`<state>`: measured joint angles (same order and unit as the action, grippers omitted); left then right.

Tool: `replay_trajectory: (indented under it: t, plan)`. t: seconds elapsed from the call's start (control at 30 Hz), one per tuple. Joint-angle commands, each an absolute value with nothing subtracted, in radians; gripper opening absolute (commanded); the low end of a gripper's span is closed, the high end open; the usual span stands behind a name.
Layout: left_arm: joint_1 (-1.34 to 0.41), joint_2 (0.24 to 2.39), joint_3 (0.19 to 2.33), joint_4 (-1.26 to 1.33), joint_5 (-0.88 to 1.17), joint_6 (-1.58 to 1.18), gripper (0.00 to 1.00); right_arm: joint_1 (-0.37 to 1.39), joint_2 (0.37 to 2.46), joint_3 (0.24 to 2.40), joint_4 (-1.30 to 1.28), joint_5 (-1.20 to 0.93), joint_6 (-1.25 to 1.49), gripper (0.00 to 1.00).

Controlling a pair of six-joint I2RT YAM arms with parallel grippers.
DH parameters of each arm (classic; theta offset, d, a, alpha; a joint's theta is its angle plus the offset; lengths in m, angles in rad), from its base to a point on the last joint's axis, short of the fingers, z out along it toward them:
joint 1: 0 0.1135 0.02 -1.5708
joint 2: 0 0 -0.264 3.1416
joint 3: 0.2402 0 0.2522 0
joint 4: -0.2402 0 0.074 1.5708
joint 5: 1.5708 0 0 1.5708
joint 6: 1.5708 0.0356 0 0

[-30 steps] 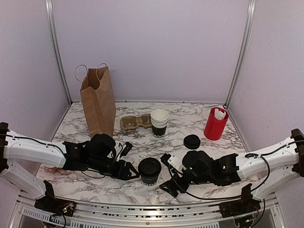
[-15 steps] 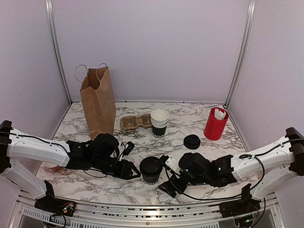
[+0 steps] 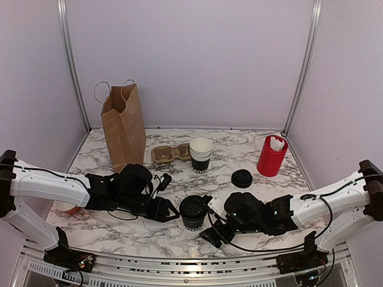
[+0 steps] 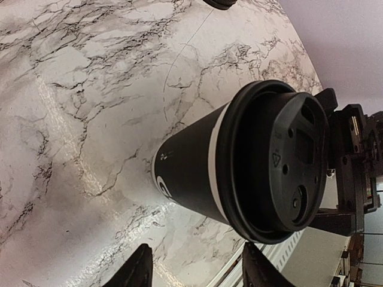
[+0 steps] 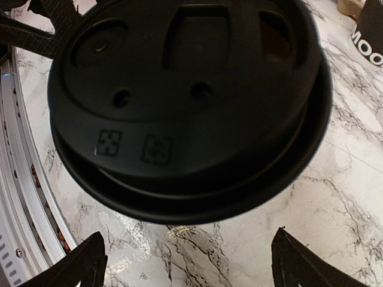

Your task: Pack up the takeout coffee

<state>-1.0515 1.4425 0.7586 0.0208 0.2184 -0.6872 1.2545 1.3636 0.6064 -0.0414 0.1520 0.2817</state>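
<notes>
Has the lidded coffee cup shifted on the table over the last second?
Yes. The takeout coffee has slid slightly to the right in the top view, narrowing its sideways gap to the loose lid, which has stayed put.

takeout coffee (image 3: 194, 211) stands on the table (image 3: 239, 149) between left claw (image 3: 167, 199) and right claw (image 3: 209, 220), cup stack (image 3: 201, 154) behind

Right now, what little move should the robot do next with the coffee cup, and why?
Probably the right gripper should ease forward and close gently on the takeout coffee. Its jaws stand wide open with the upright cup right in front of them, while the left gripper sits open just short of it.
</notes>
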Motion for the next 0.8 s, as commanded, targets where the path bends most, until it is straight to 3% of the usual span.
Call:
replay_trajectory:
  t: [0.0,0.77]
  plan:
    - [-1.045,1.451,0.789,-0.013,0.207,-0.664,0.51,1.264,1.373,0.648,-0.029,0.169,0.279,0.93]
    - [-1.001,1.469,0.830,-0.040,0.206,-0.625,0.50,1.252,1.570,0.760,-0.003,0.357,0.413,0.91]
